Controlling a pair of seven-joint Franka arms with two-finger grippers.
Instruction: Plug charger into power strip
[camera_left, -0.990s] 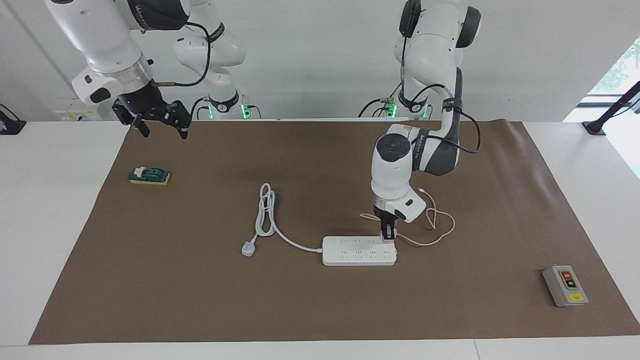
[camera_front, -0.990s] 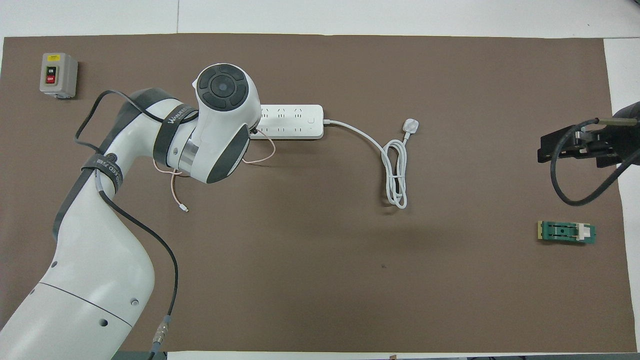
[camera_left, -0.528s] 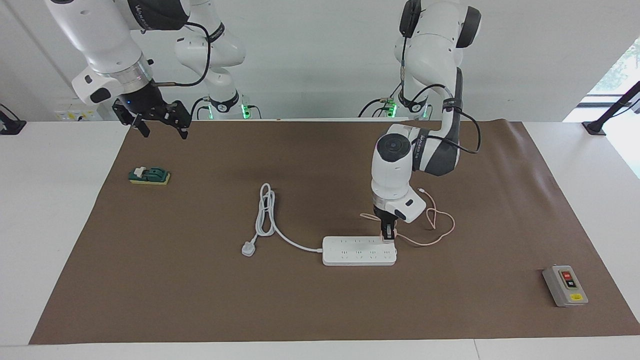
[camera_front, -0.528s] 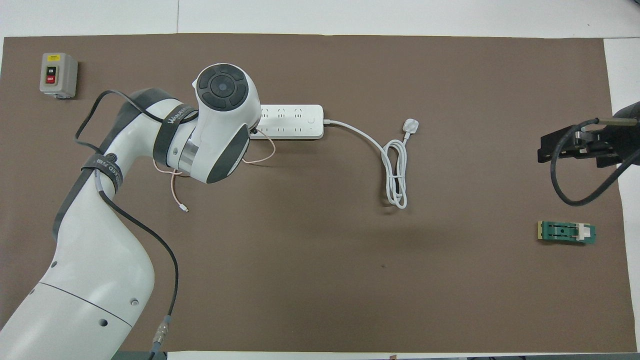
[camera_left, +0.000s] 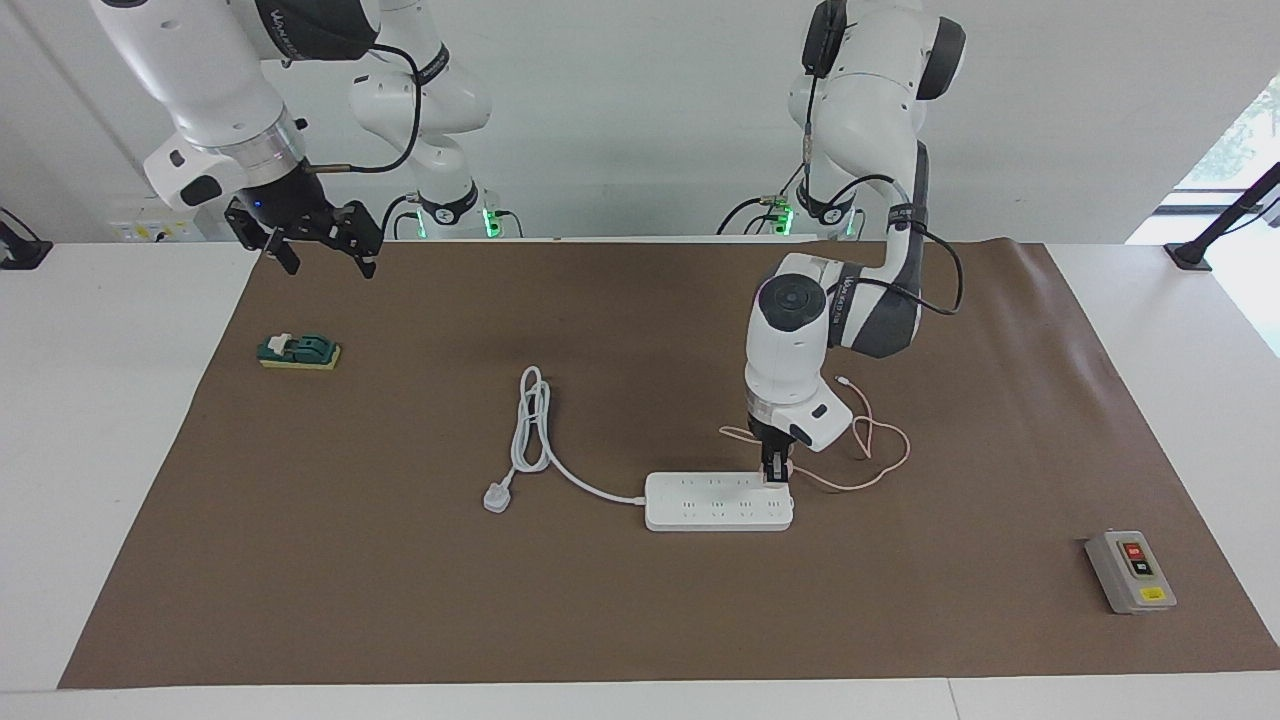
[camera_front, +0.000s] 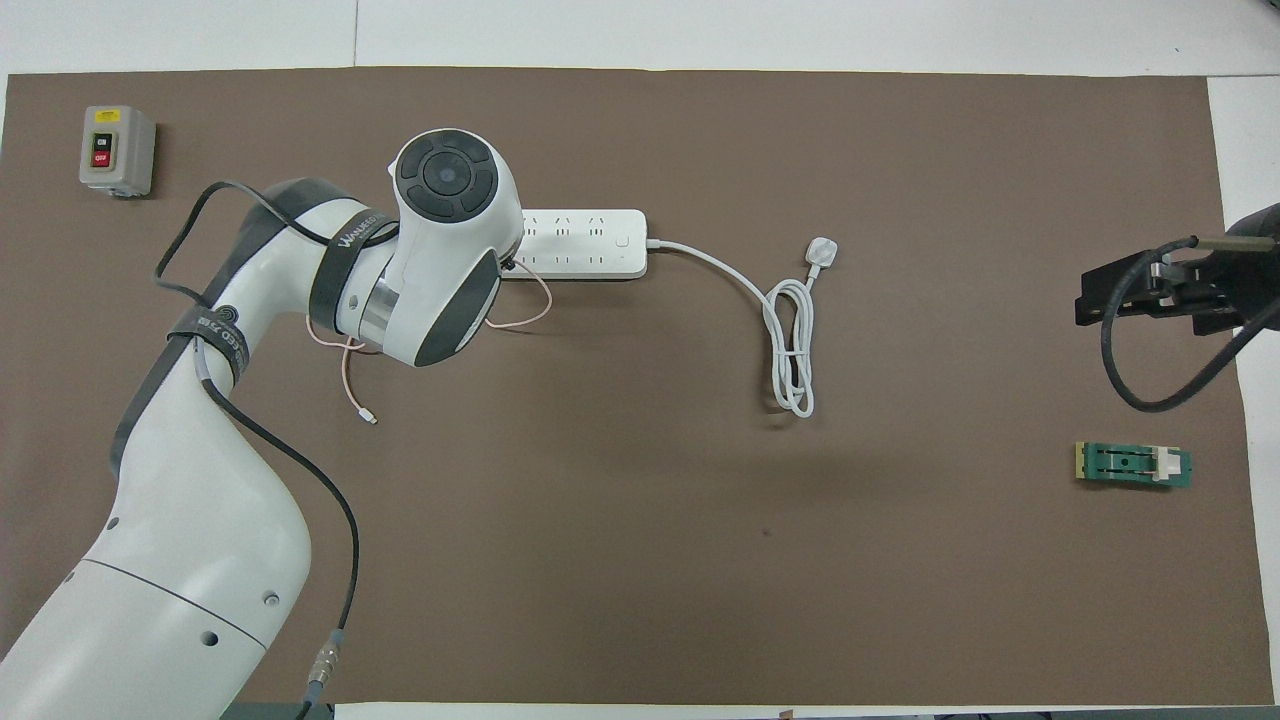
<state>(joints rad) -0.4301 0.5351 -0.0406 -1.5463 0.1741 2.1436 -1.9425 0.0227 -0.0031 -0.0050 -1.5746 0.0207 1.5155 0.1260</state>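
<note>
While the overhead view hides it, the left gripper (camera_left: 776, 472) pinches the charger (camera_left: 779, 477) at the power strip (camera_left: 715, 502) (right gripper (camera_left: 322, 258) fingers apart).

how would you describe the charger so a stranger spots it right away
Find the long white power strip mid-mat. At its end toward the left arm, the left gripper is shut on the charger, a small pale pink cube. Its thin pink cable, unlike the strip's thick white cord, gives it away.

My facing camera high across the worktop (camera_left: 620, 600), my overhead camera looking steeply down, both sharing the brown mat (camera_front: 640, 560).
</note>
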